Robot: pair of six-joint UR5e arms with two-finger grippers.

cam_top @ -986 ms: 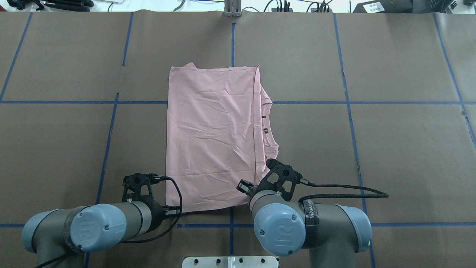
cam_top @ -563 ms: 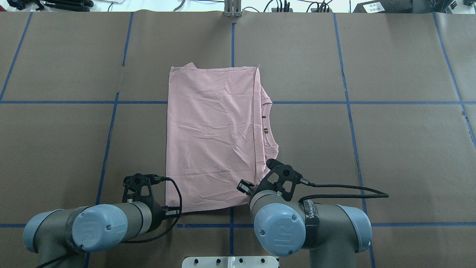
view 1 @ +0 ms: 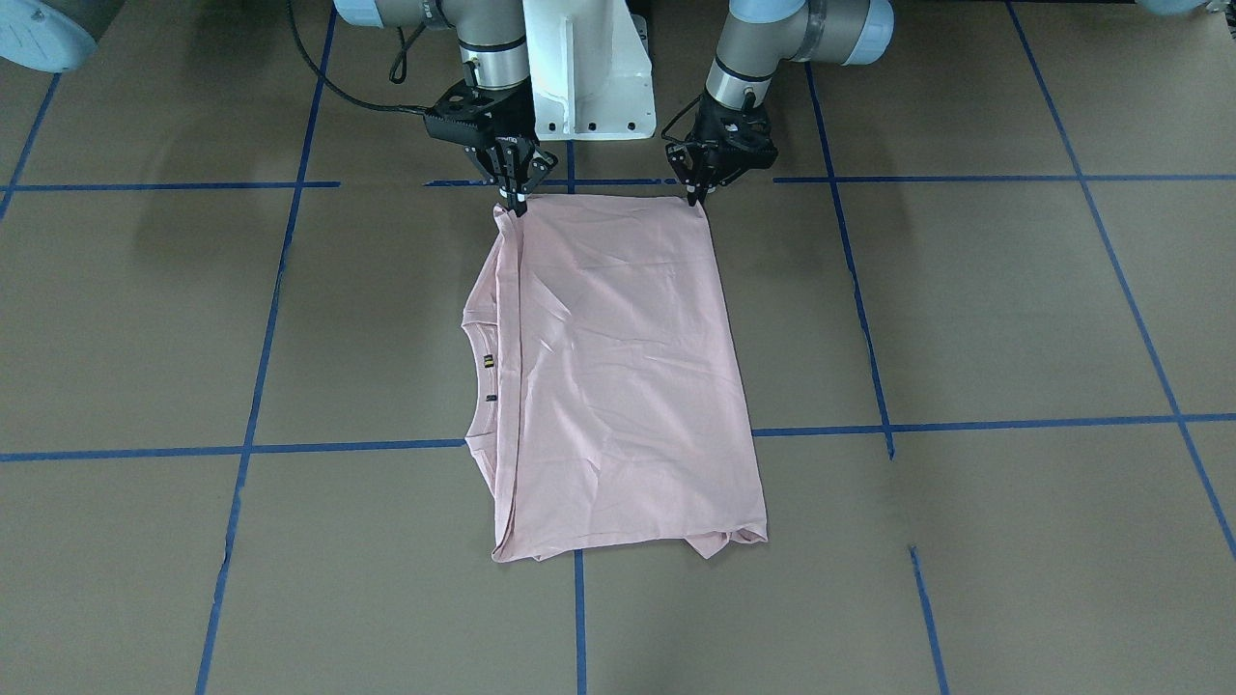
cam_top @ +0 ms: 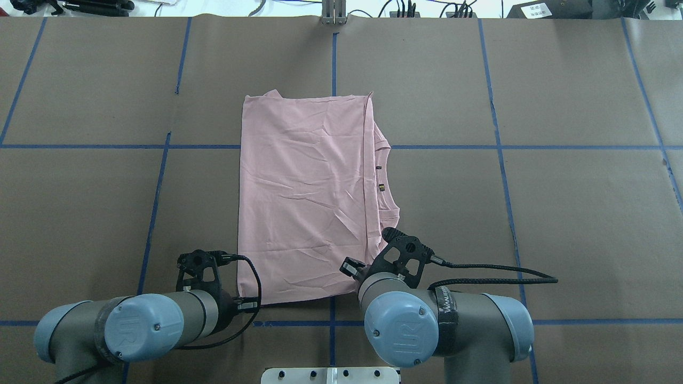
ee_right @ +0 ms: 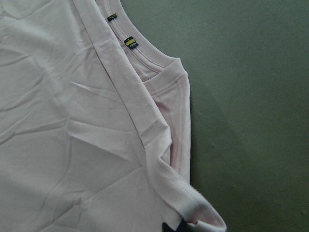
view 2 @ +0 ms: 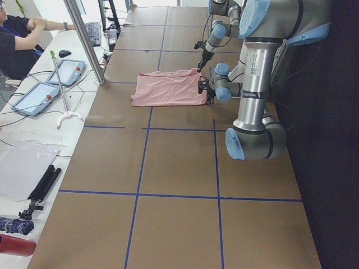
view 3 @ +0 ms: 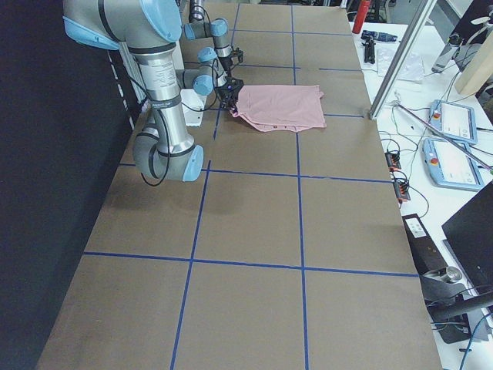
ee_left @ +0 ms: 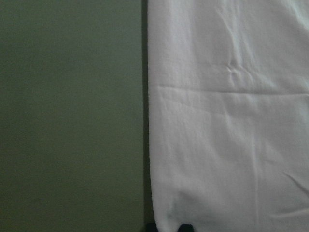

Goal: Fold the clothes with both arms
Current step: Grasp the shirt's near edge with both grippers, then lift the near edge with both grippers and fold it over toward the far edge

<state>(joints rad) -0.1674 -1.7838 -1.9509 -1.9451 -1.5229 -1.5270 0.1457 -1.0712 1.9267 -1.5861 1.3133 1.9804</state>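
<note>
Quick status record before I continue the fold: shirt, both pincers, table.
T-shirt: pale pink, folded into a rectangle, lying flat, collar peeking out on the robot's right
left pincer: closing on the shirt's near-left corner
right pincer: shut on the near-right corner, fabric bunched there
table: brown paper, blue tape grid

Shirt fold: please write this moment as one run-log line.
shirt: folded, flat | left claw: closing on near corner | right claw: shut on near corner | lift: not started
</note>
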